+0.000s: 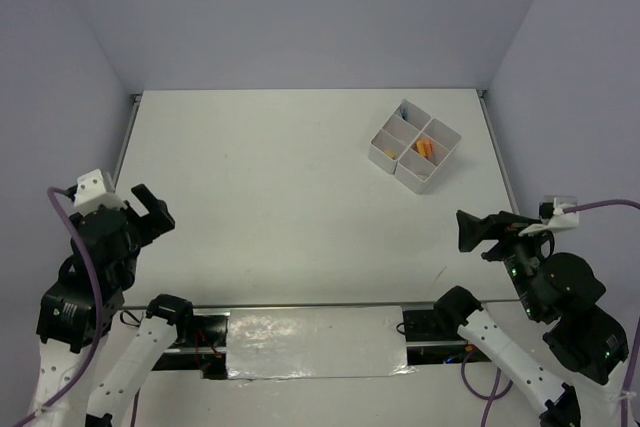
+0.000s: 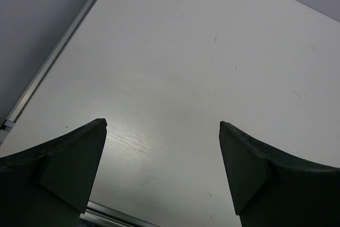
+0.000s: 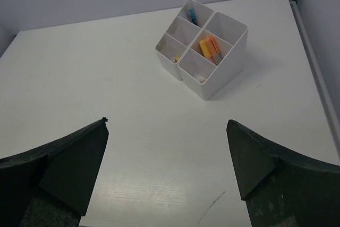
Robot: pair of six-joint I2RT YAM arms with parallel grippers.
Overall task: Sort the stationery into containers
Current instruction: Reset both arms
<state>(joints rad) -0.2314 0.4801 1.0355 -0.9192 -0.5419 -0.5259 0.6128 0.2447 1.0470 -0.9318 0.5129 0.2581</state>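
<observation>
The white six-compartment box [image 1: 441,162] stands at the table's far right and also shows in the right wrist view [image 3: 223,78]. Orange markers [image 3: 207,49] lie in one compartment, a blue pen [image 3: 192,15] in the far one, a small yellow item [image 3: 177,58] in another. No stationery lies loose on the table. My left gripper [image 1: 152,209] is open and empty at the near left, over bare table [image 2: 163,123]. My right gripper [image 1: 478,232] is open and empty at the near right, facing the box [image 3: 167,120].
The white table [image 1: 280,177] has a metal rail along its left edge [image 2: 53,62] and right edge [image 3: 313,62]. Grey walls close in the back and sides. A taped strip [image 1: 315,342] runs between the arm bases.
</observation>
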